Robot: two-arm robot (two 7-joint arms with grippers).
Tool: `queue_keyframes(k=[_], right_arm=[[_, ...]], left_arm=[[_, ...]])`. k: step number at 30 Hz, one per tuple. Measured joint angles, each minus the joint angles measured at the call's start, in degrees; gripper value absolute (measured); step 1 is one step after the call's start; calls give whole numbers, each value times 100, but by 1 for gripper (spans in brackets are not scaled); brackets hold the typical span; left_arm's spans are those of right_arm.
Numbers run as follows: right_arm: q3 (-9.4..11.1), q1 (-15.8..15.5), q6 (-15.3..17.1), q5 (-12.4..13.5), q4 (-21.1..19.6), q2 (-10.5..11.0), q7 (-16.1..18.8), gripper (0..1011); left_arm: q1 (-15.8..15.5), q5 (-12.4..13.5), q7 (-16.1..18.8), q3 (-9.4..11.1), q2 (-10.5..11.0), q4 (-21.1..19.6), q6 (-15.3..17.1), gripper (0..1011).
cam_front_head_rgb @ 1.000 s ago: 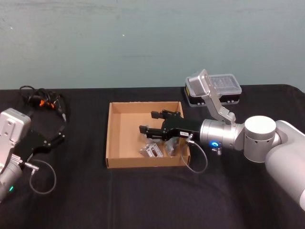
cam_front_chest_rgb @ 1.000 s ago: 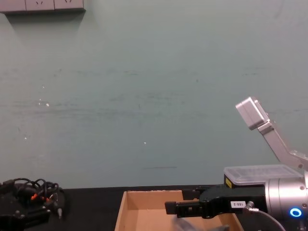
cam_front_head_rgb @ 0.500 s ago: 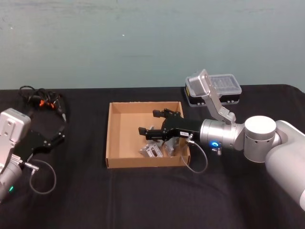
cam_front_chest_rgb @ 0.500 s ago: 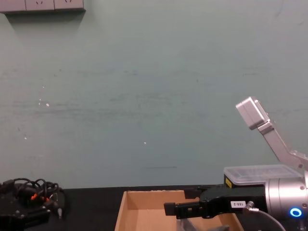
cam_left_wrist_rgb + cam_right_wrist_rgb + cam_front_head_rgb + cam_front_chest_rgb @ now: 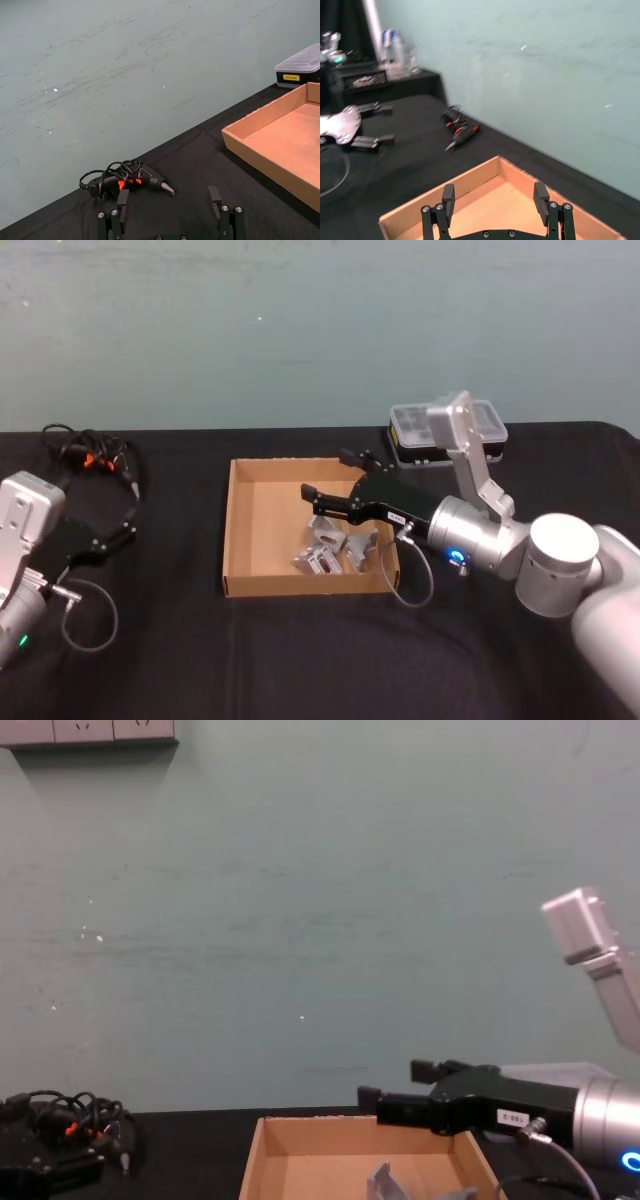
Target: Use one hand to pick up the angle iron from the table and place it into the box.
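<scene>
Several grey angle irons [image 5: 335, 543] lie loose on the floor of the brown cardboard box [image 5: 236, 530], gathered toward its right wall; from the chest view we see one piece [image 5: 385, 1184] standing up inside. The box rests on the black table [image 5: 300, 650]. Above the box's right half we find the right gripper [image 5: 333, 482], raised off the pieces with its fingers spread apart and nothing between them; the right wrist view shows the same gap [image 5: 495, 198]. At the table's left edge we note the left gripper [image 5: 170, 207], its fingers likewise apart and empty. Beyond it lies a black corded tool [image 5: 90, 455]; a clear-lidded case [image 5: 410, 435] sits behind the right arm.
</scene>
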Motion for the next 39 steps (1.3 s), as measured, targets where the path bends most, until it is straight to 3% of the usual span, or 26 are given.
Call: queue_keyframes(k=[4,8,16,26,39], right_arm=[[234,-517,-52,-86,-704,106,-620,1004],[417,-885,45,-119,-1138,176,-1007,1004],[739,-1409,316,-159,-1657,254,-1574,1004],[1055,-1789,581,-273,-1839,218,-2090,1004],[1220,-1836,643,-353,-1858,147,-2129,1004]], left_arm=[[0,0,0,0,0,0,0,1000],[0,0,0,0,0,0,0,1000],[0,0,0,0,0,0,0,1000],[0,0,0,0,0,0,0,1000],[0,0,0,0,0,0,0,1000]])
